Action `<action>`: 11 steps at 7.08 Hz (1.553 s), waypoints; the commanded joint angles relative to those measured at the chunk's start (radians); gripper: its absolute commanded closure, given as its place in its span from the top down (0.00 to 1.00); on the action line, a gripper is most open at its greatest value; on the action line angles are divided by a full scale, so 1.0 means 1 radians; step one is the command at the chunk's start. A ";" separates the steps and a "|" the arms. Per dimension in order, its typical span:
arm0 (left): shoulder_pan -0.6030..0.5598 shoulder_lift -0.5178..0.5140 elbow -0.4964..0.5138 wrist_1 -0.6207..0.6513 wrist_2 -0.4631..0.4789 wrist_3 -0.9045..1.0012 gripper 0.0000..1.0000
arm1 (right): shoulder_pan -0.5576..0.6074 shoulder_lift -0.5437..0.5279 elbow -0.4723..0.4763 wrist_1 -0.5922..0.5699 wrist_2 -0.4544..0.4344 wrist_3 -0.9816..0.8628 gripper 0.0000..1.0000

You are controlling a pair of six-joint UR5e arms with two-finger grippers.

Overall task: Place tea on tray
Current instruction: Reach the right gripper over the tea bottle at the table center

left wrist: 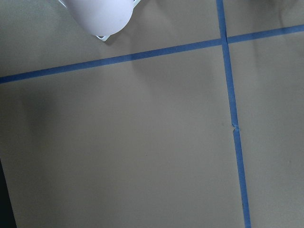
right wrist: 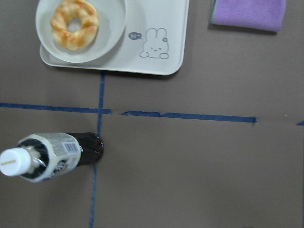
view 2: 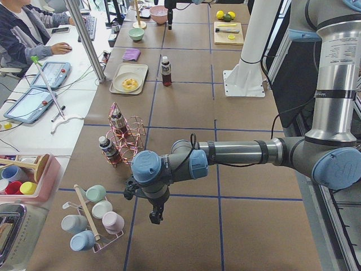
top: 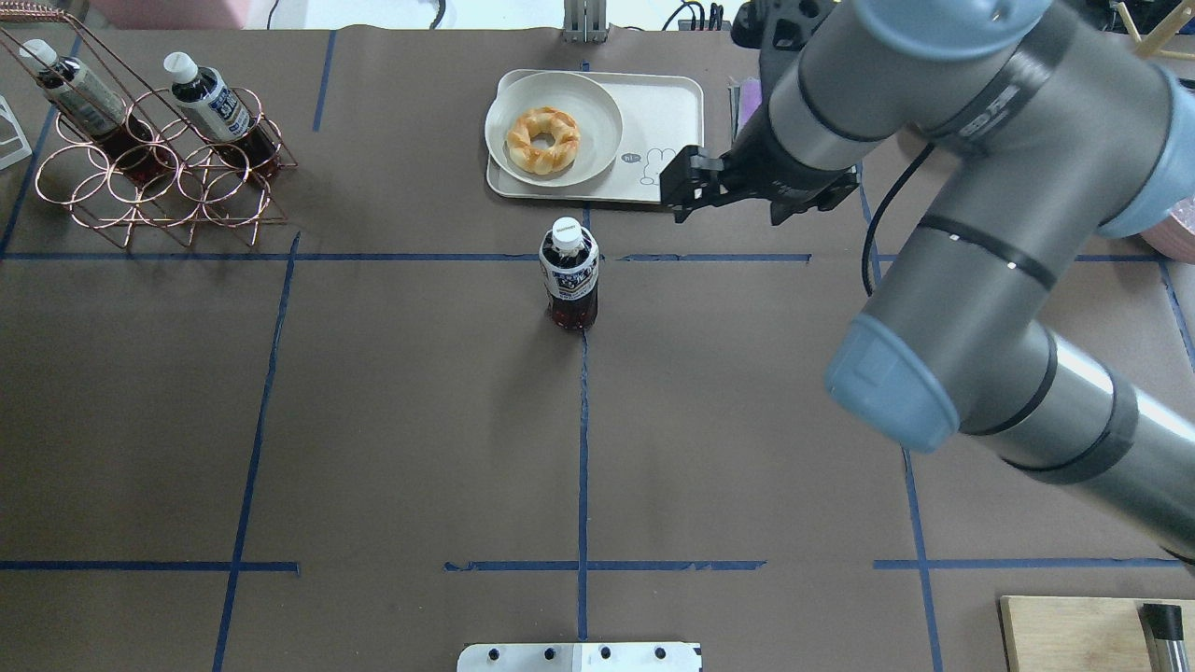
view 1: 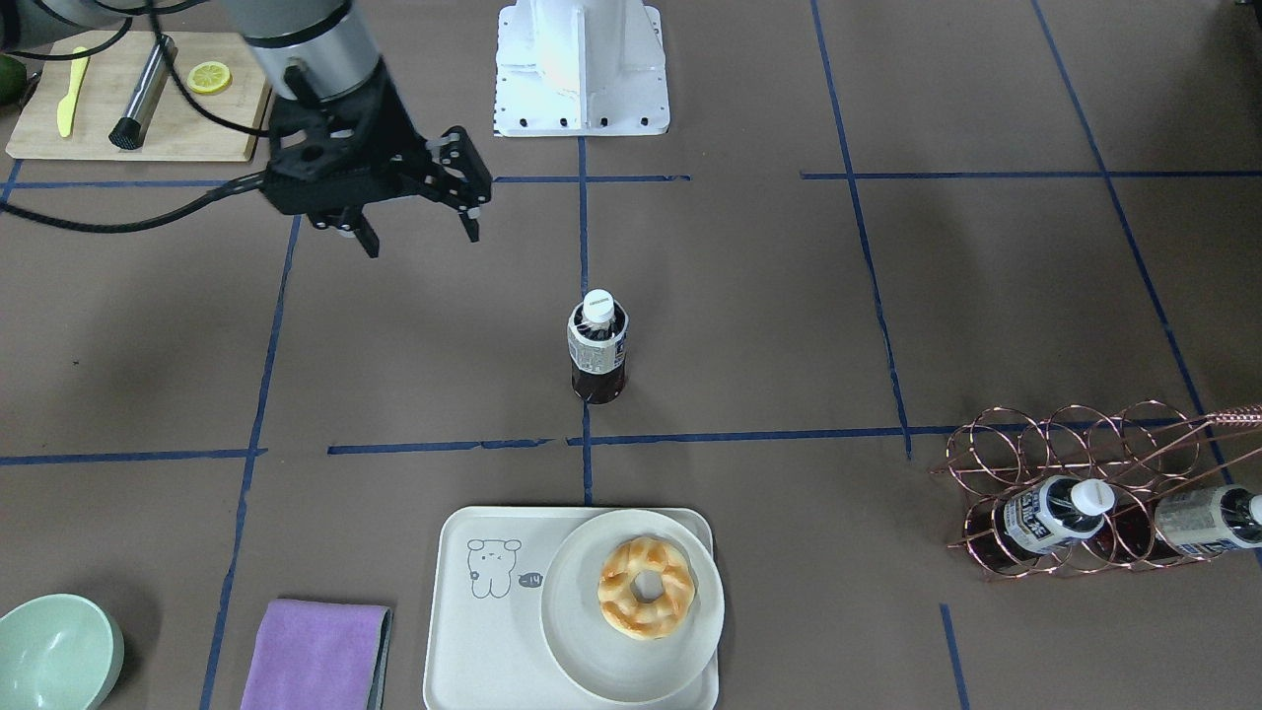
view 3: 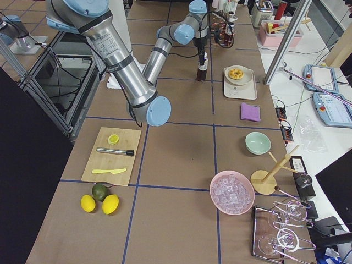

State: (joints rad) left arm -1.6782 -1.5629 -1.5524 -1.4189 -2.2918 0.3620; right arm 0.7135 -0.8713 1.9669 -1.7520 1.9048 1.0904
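- The tea (view 1: 597, 345) is seen as a small clear bottle with dark brown liquid, a white cap and a pale label with black letters.
- It is stood upright on the table (view 1: 789, 325), where two blue tape lines cross, apart from the tray (view 1: 473, 641).
- The right gripper (view 1: 421, 240) is held above the table beside the tea, its fingers spread and nothing between them.
- A barcode on the label is shown only in the right wrist view.
- The left gripper (view 2: 155, 217) is shown only in the exterior left view, and it is open.
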 commanded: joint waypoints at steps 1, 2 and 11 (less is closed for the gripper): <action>0.000 0.000 0.000 0.000 0.000 0.000 1.00 | -0.103 0.102 -0.089 0.029 -0.153 0.065 0.99; 0.000 0.000 0.000 0.000 0.000 -0.002 1.00 | -0.121 0.159 -0.185 0.023 -0.150 0.063 0.99; 0.000 -0.002 0.008 0.000 -0.002 -0.002 1.00 | -0.118 0.331 -0.419 -0.055 -0.139 -0.095 0.83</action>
State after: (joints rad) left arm -1.6782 -1.5636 -1.5443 -1.4189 -2.2926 0.3605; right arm 0.5922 -0.5573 1.5781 -1.8103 1.7664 1.0032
